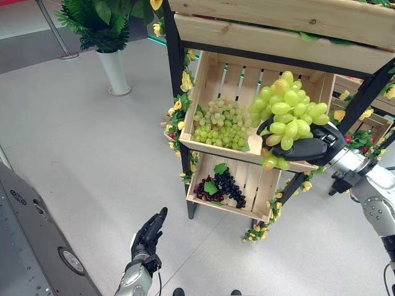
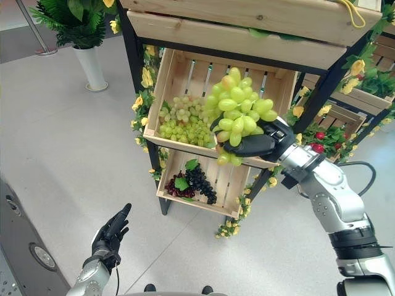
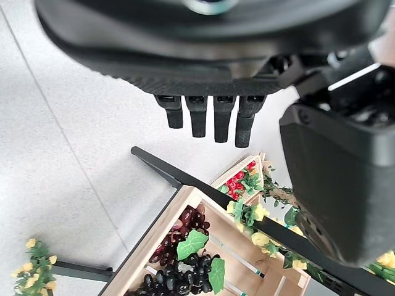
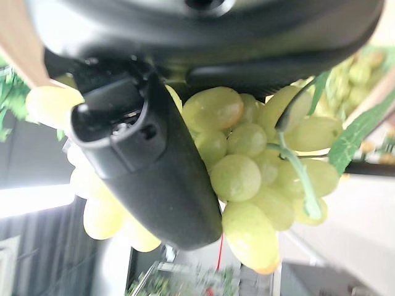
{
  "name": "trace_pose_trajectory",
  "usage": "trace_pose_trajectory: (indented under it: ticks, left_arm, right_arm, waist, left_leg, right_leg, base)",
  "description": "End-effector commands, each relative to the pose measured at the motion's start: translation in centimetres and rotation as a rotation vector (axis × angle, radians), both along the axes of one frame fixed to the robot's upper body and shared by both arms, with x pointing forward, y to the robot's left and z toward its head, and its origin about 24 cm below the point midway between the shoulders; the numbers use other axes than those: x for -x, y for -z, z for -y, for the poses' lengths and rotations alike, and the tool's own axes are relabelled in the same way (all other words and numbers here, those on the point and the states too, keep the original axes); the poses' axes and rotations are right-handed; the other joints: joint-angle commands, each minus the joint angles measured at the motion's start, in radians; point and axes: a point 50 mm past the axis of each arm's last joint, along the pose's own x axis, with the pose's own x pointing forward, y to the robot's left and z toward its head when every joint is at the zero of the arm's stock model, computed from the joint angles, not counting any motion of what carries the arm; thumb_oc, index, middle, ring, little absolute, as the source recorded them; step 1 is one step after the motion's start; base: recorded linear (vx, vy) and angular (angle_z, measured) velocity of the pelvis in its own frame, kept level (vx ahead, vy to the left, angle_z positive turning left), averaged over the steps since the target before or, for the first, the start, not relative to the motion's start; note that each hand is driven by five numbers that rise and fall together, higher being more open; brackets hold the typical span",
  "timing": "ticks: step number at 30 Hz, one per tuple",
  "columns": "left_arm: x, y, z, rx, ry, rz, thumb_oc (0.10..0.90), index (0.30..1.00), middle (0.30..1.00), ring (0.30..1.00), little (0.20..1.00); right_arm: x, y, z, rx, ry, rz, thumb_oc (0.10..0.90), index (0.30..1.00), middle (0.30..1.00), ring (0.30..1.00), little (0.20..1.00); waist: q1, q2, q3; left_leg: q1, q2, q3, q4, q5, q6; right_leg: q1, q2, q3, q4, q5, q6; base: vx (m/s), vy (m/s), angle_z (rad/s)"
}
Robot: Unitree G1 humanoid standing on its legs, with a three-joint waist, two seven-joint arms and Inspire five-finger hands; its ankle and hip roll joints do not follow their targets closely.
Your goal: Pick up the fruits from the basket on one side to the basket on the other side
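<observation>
Left hand (image 1: 150, 232) low and near, over bare floor (image 1: 80, 154), fingers straight and loose, holding nothing; idle, kept clear of the shelves so the other arm has room. Farther out, right hand (image 2: 259, 143) curled under and around a big grape bunch (image 2: 237, 111), thumb wrapped across the front as seen from the wrist, palm cupped beneath so the weight sits in the hand rather than hanging from the stem. Held just above the front lip of the upper crate (image 1: 203, 74), toward its right end, a few lowest grapes dangling past the board edge; likely lifted high to clear that lip. Whether coming out of or going into this crate, impossible to tell from here. Left half of the same crate taken up by small green grapes (image 1: 221, 125), lying flat on the slats. Below, lower crate (image 1: 256, 185) with dark grapes (image 1: 227, 185) and a leaf at its left side, right side bare. Task judged mid-transfer: fruit gripped and off the wood, not yet set down. Risk judged as loose grapes snagging on the crate edge. Beyond, a potted plant (image 1: 102, 31) on the floor, well apart.
</observation>
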Motion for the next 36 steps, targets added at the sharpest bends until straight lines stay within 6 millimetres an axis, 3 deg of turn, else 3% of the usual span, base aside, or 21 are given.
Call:
trace_pose_trajectory:
  ticks: [1,8,14,22,29,36]
  left_arm:
    - [-3.3,-2.6,-1.0,-0.126,0.074,0.155,0.8,0.9,0.9,0.9,0.9]
    - [-3.1,-2.5,-1.0,-0.129,0.08,0.156,0.8,0.9,0.9,0.9,0.9]
    - [-3.4,-2.6,-0.5,-0.128,0.103,0.147,0.8,0.9,0.9,0.9,0.9]
    - [-4.0,-2.6,0.2,-0.122,0.139,0.133,0.8,0.9,0.9,0.9,0.9]
    - [-4.7,-2.9,1.2,-0.122,0.17,0.139,0.8,0.9,0.9,0.9,0.9]
    - [-5.0,-3.0,1.3,-0.131,0.178,0.135,0.8,0.9,0.9,0.9,0.9]
  right_arm:
    - [-0.6,-8.8,1.8,-0.001,0.144,0.353,0.4,0.3,0.3,0.3,0.3]
    - [-1.9,-10.4,2.7,0.284,0.308,0.33,0.4,0.3,0.3,0.3,0.3]
    - [-3.9,-11.3,1.9,0.46,0.385,0.277,0.4,0.3,0.3,0.3,0.3]
    - [-6.3,-12.6,0.4,0.501,0.465,0.24,0.4,0.3,0.3,0.3,0.3]
    - [-8.7,-11.8,-0.1,0.609,0.554,0.152,0.4,0.3,0.3,0.3,0.3]
    - [-10.1,-10.5,1.3,0.777,0.63,0.024,0.4,0.3,0.3,0.3,0.3]
  waist:
    - [0.026,-0.032,-0.05]
    - [0.034,-0.039,-0.05]
    - [0.058,-0.047,-0.05]
    - [0.095,-0.052,-0.05]
    - [0.129,-0.053,-0.045]
    - [0.159,-0.055,-0.038]
  left_leg:
    - [0.066,-0.034,0.014,0.009,-0.156,0.019]
    - [0.066,-0.036,0.005,0.009,-0.151,0.018]
    - [0.062,-0.041,-0.014,0.009,-0.144,0.019]
    - [0.061,-0.049,-0.037,0.009,-0.139,0.021]
    - [0.062,-0.05,-0.052,0.009,-0.133,0.021]
    - [0.062,-0.051,-0.068,0.009,-0.128,0.02]
  right_leg:
    - [0.067,-0.012,-0.033,0.007,-0.063,-0.025]
    - [0.074,-0.014,-0.04,0.007,-0.063,-0.028]
    - [0.081,-0.017,-0.056,0.007,-0.063,-0.03]
    - [0.092,-0.021,-0.076,0.007,-0.065,-0.032]
    - [0.102,-0.025,-0.098,0.007,-0.065,-0.035]
    - [0.111,-0.028,-0.116,0.007,-0.067,-0.037]
  base:
    - [0.0,0.0,0.0]
    - [0.0,0.0,0.0]
    - [0.0,0.0,0.0]
    - [0.0,0.011,0.07]
    - [-0.01,0.003,0.1]
    - [-0.01,-0.002,0.11]
